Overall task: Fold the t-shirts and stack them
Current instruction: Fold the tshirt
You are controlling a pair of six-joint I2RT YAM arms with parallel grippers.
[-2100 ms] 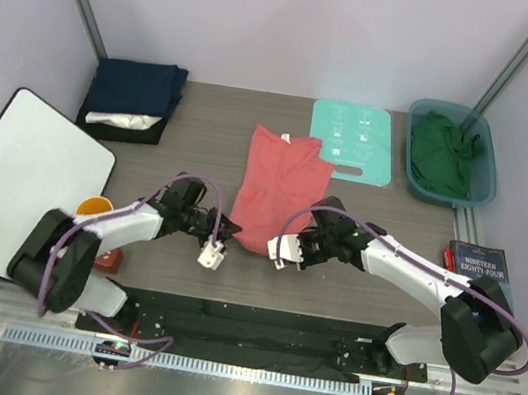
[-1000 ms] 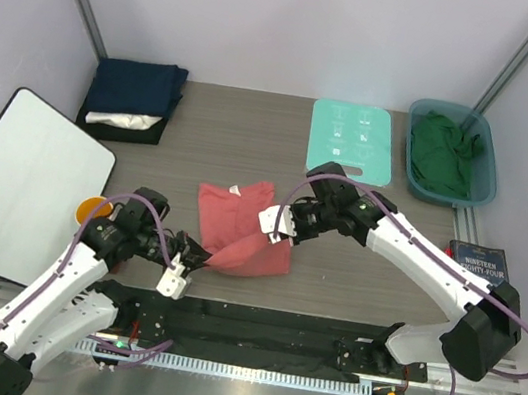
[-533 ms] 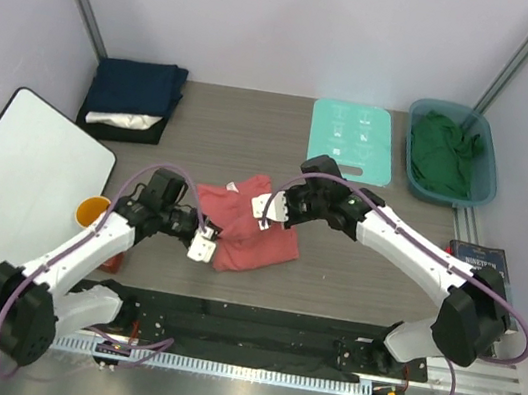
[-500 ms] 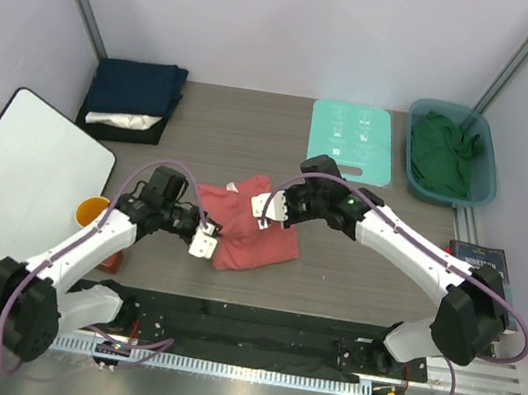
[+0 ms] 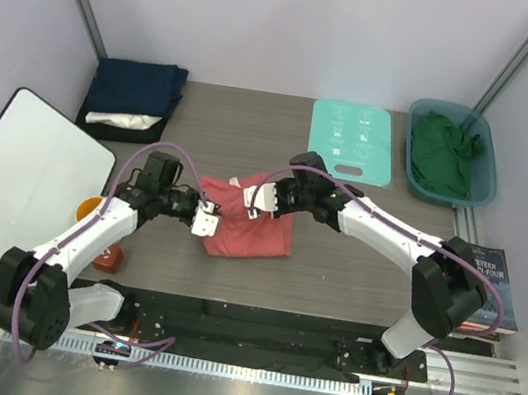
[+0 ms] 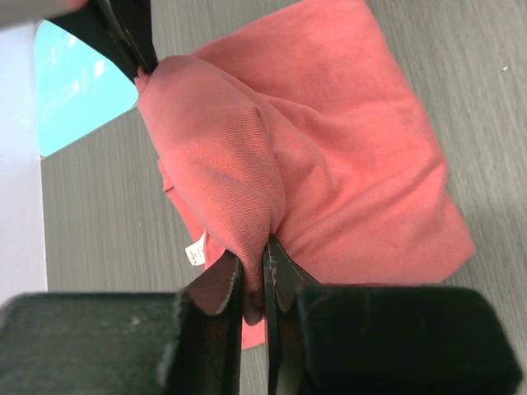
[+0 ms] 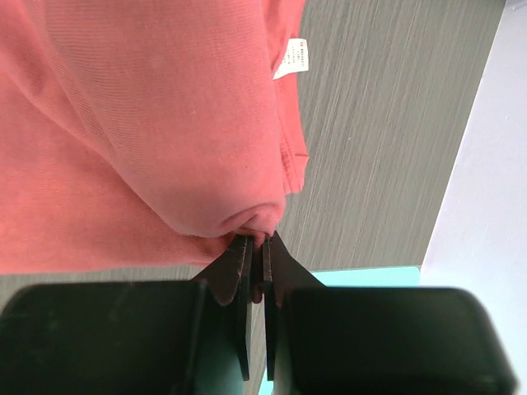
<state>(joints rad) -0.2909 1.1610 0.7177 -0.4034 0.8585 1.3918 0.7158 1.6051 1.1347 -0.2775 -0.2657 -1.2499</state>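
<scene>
The coral-red soft cloth t-shirt lies half folded mid-worktop, one raised fold pinched by the left pincer and the right pincer. A folded navy blue t-shirt lies far left, with a white t-shirt against its near edge. A dark green t-shirt lies crumpled in a teal plastic tub.

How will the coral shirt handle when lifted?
Likely floppy: the coral-red t-shirt sags in a loose fold between both pinching jaws. Probably light, since the thin cloth bunches easily. It may slip, as each pinch holds only a small bit.
</scene>
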